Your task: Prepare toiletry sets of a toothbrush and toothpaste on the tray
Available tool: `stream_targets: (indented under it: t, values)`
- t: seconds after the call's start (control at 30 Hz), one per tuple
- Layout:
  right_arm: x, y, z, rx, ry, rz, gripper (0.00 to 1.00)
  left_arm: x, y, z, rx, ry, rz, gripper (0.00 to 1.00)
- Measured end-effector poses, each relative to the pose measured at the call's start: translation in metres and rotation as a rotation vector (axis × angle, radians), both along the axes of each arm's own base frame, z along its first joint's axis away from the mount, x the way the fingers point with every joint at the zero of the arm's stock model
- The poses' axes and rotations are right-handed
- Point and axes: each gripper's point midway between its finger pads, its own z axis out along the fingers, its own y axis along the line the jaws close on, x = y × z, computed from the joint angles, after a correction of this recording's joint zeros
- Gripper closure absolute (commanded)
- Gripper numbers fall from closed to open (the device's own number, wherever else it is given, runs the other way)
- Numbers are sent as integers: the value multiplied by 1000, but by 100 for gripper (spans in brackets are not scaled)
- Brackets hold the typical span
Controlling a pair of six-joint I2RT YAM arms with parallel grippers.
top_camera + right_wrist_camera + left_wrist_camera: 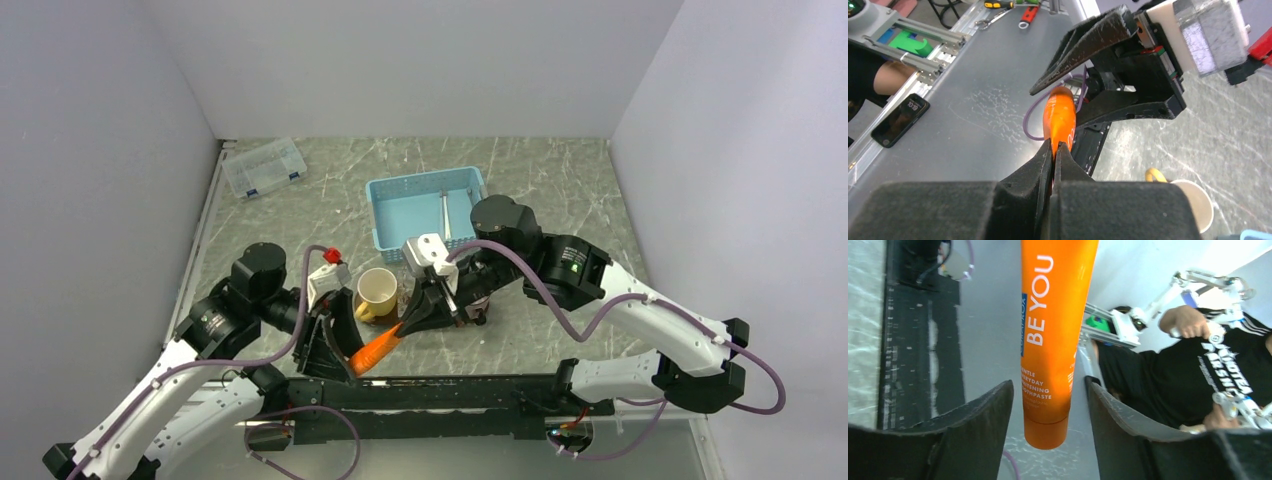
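The orange toothpaste tube point(1053, 335) hangs between the spread fingers of the left gripper point(1048, 384), touching neither. The right wrist view shows the right gripper point(1053, 150) pinching its flat end. Overhead, the toothbrush point(446, 215) lies in the blue basket point(395, 215) beyond the right gripper.

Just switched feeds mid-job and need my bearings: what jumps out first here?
The orange toothpaste tube, held up at front centre: the right claw is shut on its flat end, and the left claw stands open around its cap end, not touching. Behind, a white toothbrush lies in the light-blue basket.
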Motion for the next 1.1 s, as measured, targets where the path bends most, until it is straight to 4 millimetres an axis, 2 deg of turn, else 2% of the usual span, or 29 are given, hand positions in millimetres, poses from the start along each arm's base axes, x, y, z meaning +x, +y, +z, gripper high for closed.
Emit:
stream_targets:
  t: [0.07, 0.23, 0.33, 0.5, 0.63, 0.77, 1.0, 1.1]
  values:
    - [3, -2, -5, -29, 4, -24, 100, 8, -4, -1, 16, -15, 42, 28]
    - [10, -13, -10, -112, 8, -102, 100, 31, -12, -5, 66, -65, 178, 22]
    - [18, -22, -7, -160, -6, -174, 100, 56, -17, -9, 115, -108, 307, 12]
    - [41, -29, -6, -262, -26, -321, 100, 96, -13, -15, 192, -179, 541, 10]
    - [63, -28, -22, -389, -23, -447, 100, 120, -2, -15, 229, -240, 708, 1]
    - [88, -33, -51, -540, -13, -596, 100, 137, 17, -12, 247, -304, 868, 1]
    - [141, -59, -81, -706, 68, -877, 100, 157, 56, -4, 252, -390, 1125, 1]
    - [162, -71, -90, -745, 112, -978, 100, 159, 67, -9, 256, -405, 1182, 1]
